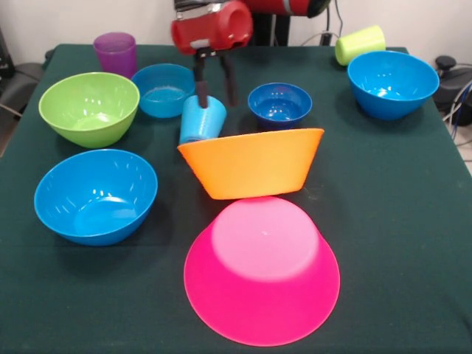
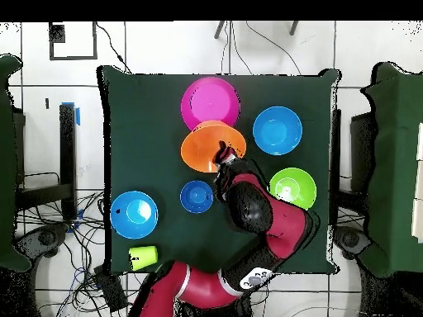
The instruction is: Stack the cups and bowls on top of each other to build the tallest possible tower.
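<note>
- The gripper [image 1: 215, 94] has its two dark fingers spread, both in the air above the light-blue cup [image 1: 200, 119], which tilts.
- That cup sits just behind the orange bowl [image 1: 251, 162].
- The orange bowl is tipped, leaning on the far edge of the upside-down pink bowl [image 1: 262, 271].
- Behind the orange bowl to the right lies the small dark-blue bowl [image 1: 279, 104].
- Left of the orange bowl sit a blue bowl [image 1: 96, 195] and the green bowl [image 1: 89, 108].
- The yellow-green cup [image 1: 360, 44] lies on its side, well apart from the orange bowl.
</note>
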Robot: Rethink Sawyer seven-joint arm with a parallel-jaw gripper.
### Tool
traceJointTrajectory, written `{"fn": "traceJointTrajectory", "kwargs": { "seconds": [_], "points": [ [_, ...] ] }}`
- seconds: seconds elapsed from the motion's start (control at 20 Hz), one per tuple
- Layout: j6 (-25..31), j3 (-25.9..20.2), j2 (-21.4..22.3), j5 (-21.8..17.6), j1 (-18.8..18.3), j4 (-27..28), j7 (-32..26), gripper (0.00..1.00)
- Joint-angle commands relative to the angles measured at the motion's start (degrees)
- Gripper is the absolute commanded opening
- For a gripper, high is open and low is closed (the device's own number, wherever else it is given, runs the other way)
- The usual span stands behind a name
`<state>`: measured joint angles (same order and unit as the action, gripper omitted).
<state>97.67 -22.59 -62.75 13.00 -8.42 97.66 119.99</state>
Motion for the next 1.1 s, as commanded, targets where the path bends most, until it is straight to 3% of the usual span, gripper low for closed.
{"fn": "traceJointTrajectory", "kwargs": {
  "seconds": [0.05,0.45,0.5,1.1],
  "points": [
    [7.04,-19.88,-7.42,7.02,5.27,-4.03,29.36,1.00],
    [17.00,-23.73,0.53,7.45,9.92,-6.57,59.39,1.00],
    [17.42,-23.95,1.13,7.88,10.14,-7.12,60.96,1.00],
    [5.52,-19.56,-6.60,4.73,11.86,-5.97,43.83,1.00]
  ]
}}
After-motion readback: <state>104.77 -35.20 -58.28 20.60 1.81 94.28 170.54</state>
